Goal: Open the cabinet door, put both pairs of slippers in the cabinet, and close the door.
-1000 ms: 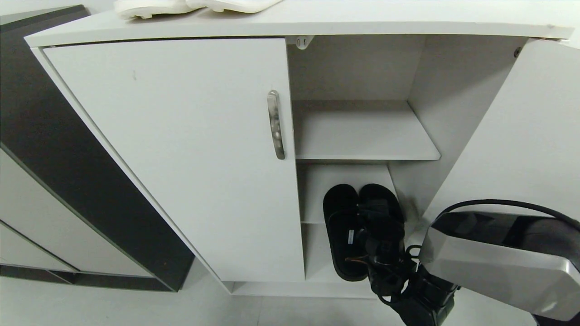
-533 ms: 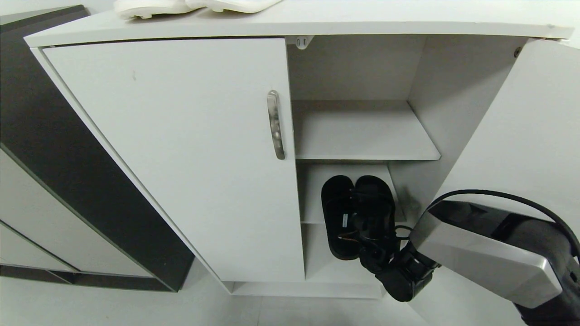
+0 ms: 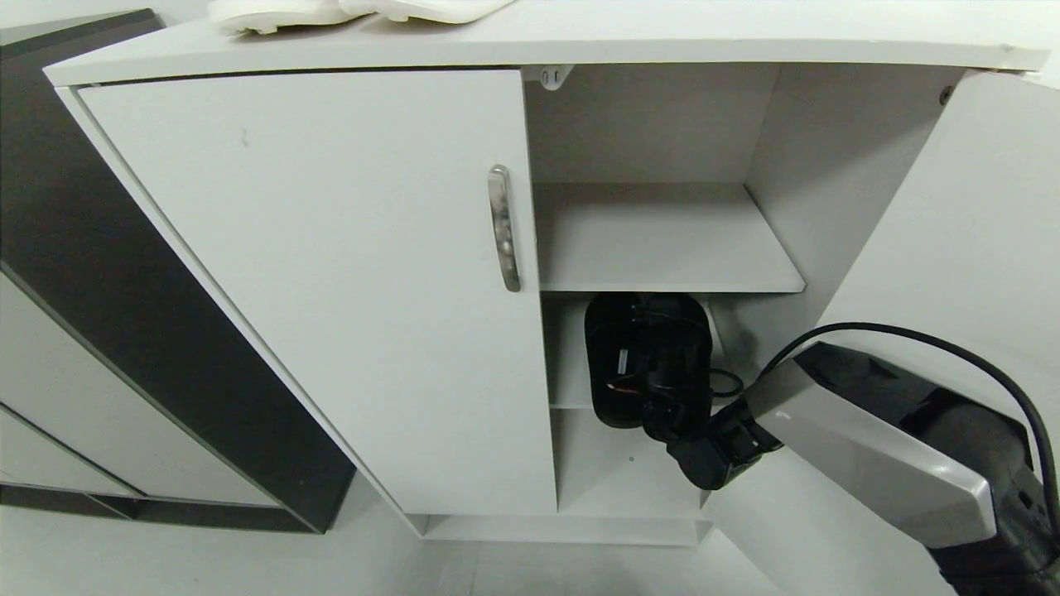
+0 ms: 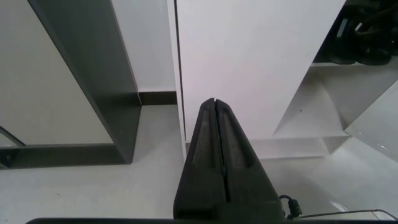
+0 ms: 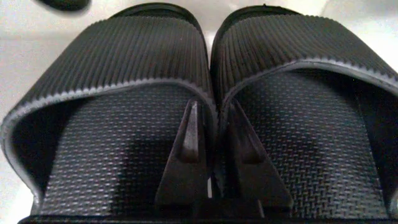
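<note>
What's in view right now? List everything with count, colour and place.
cabinet: one, white, straight ahead
left door: one, white, closed
handle: one, metal, on the left door's edge
right door: one, white, swung open
upper shelf: one, white, bare
black slippers: one pair, partly inside the compartment under the upper shelf
white slippers: two, on the cabinet top
dark panel: one, left of the cabinet
right gripper: pinching both black slippers' inner edges
left gripper: shut, low before the left door
</note>
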Controlling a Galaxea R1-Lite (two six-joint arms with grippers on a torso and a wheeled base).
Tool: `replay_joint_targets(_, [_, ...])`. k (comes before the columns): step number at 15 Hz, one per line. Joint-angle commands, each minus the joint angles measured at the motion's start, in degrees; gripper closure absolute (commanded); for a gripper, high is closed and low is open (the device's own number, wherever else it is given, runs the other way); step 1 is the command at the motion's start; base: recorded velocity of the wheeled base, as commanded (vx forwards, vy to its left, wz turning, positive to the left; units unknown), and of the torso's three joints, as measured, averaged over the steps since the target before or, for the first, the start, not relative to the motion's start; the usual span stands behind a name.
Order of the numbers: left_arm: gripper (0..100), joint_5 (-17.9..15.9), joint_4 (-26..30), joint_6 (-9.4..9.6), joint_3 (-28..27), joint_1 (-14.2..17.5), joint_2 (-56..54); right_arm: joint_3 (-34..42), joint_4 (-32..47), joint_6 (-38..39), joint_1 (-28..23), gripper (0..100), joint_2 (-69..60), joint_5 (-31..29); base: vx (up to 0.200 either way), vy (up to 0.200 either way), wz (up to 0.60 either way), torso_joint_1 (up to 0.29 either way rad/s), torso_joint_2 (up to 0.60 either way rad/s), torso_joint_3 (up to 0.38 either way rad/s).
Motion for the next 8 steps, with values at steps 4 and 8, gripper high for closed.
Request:
replay_joint_targets(4, [100,0.01,0.01,0.0,0.0,-0.01,0.09,-4.41,1.02,0.02,-1.1,100,3.26,-0.03,0.0,0.0,0.0,0.0,0.0,0.0])
replay_joint_targets(8, [100,0.01,-0.07,-0.09,0.0,-0.01,0.09,-8.37,3.92,0.11,-1.54,100,4.75,-0.03,0.0,0.0,0.0,0.0,0.0,0.0])
